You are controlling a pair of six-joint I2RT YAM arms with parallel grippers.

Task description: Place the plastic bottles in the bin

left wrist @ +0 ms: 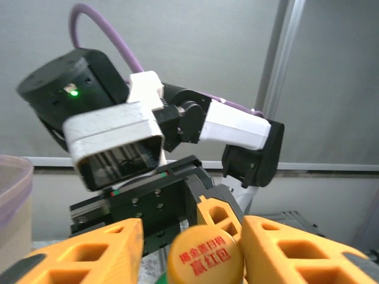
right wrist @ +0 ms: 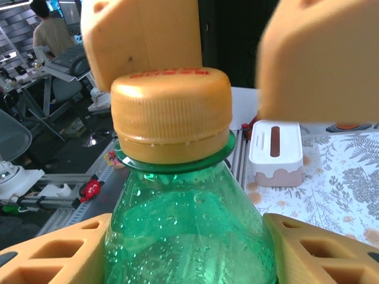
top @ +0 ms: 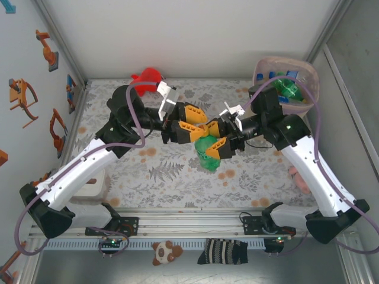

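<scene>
A green bottle with an orange cap was found in the middle of the table, between the two arms and well apart from the bin, which stood at the far right corner with several bottles already inside. The right gripper was seen closed on the bottle's body, one finger pressed against each side below the shoulder. The left gripper was set around the cap with its jaws parted: a gap was visible on one side of the cap, while on the other side contact could not be ruled out. The step in hand was judged to be a handover to the right arm. For it to be done well, the right grip should be confirmed firm before anything is moved, since the wet-looking, rounded plastic could slip. The left jaws should be opened fully clear of the cap and drawn straight back along the bottle's axis, so that the neck is not knocked. The bottle should then be carried high over the rim and let go only when it is well inside the bin.
</scene>
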